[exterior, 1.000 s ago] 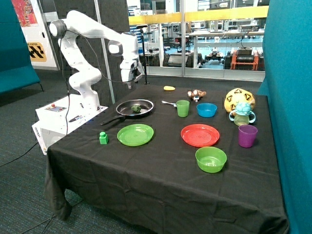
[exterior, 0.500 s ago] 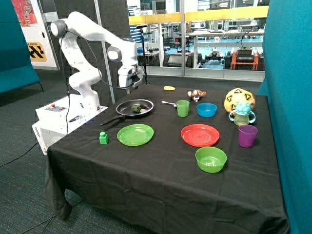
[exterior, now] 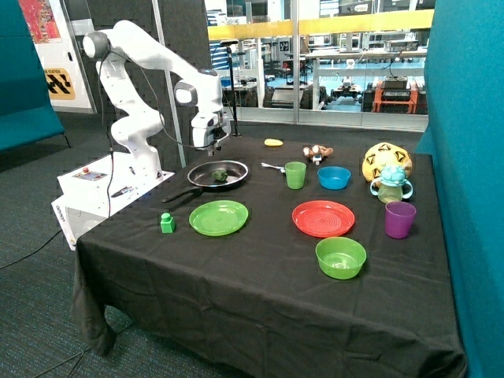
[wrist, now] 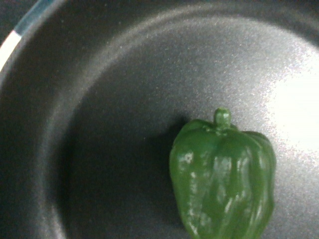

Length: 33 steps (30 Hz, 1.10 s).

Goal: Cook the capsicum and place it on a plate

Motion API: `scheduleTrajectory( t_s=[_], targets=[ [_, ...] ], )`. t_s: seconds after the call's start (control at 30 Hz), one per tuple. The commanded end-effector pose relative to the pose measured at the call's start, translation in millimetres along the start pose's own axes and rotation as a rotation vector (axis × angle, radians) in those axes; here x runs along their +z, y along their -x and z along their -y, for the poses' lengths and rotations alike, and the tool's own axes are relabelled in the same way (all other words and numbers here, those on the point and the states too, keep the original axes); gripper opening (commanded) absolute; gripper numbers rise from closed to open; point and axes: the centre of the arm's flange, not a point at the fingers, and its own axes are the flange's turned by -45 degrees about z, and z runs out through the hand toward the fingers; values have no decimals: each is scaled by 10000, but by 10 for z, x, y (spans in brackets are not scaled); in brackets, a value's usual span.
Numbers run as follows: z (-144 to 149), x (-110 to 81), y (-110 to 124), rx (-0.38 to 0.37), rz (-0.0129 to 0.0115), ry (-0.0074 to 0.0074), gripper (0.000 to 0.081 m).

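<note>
The small dark green capsicum lies inside the black frying pan at the back of the table. In the wrist view the capsicum lies on its side on the pan's dark floor, stem up in that picture. My gripper hangs a short way above the pan's far rim, apart from the capsicum. The lime-green plate sits bare on the black cloth just in front of the pan.
A bright green block stands beside the plate near the table edge. A red plate, green bowl, green cup, blue bowl, purple cup, a small yellow item and toys fill the other side.
The gripper has come down and shifted slightly toward the pan's handle side. The capsicum, pan and plate have not moved.
</note>
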Motion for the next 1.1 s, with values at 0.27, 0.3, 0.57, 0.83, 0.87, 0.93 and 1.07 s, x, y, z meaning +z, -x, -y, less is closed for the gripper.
scheduleTrajectory(
  t_s=[0.27,0.3,0.57,0.83,0.87,0.93,1.07],
  targets=[
    [252,87,-67,-589,-22,-10,808],
    [277,79,-87,-725,-22,-10,808],
    [320,96,-139,-835,-22,-10,808],
    [257,196,-99,-749,-22,-10,808],
    [255,204,-94,-740,-22,-10,808],
    [238,245,-71,-693,-22,-10,808],
    [200,337,-31,-604,-22,-10,808]
  ],
)
